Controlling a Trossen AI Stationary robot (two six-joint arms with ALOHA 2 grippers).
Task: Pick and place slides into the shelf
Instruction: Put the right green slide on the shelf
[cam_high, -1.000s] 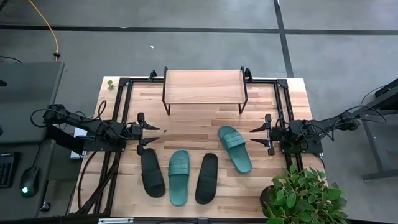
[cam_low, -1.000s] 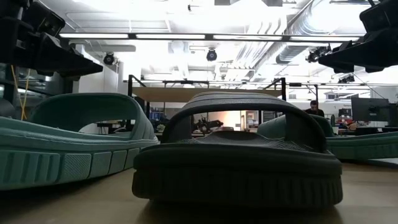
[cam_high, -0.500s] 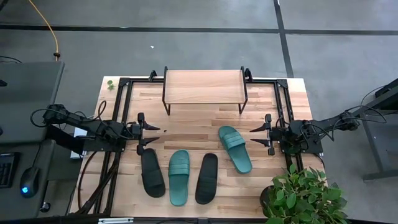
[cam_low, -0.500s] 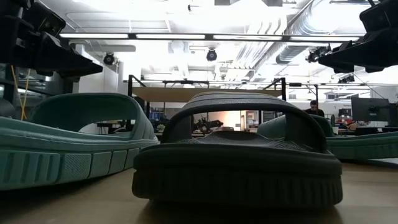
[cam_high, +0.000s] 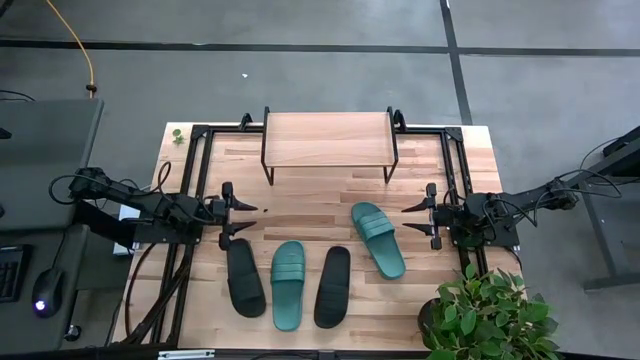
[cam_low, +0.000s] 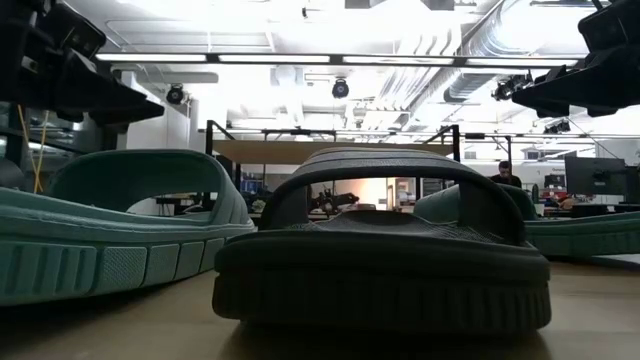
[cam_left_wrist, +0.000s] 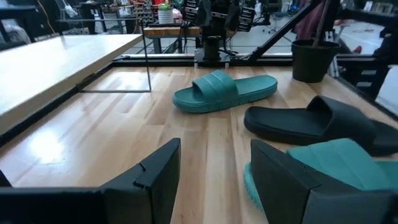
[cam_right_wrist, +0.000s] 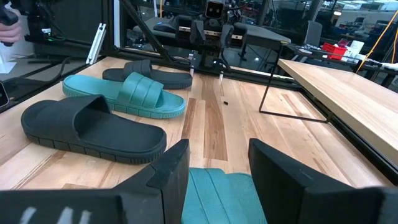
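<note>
Four slides lie sole-down on the table's near half: a black one (cam_high: 244, 277), a teal one (cam_high: 287, 284), a black one (cam_high: 333, 286) and a teal one (cam_high: 377, 238) nearest the right arm. The shelf (cam_high: 328, 139), a light plank on thin black legs, stands at the far edge with nothing on top. My left gripper (cam_high: 240, 223) hovers open just beyond the left black slide's far end. My right gripper (cam_high: 417, 218) hovers open right of the angled teal slide (cam_right_wrist: 225, 198). The left wrist view shows the far teal slide (cam_left_wrist: 224, 91) and a black one (cam_left_wrist: 311, 122).
A potted plant (cam_high: 485, 315) fills the table's near right corner. Black metal frame rails (cam_high: 193, 180) run along the table's left and right sides. Bare wood lies between the slides and the shelf. A person (cam_low: 505, 174) shows far off in the room.
</note>
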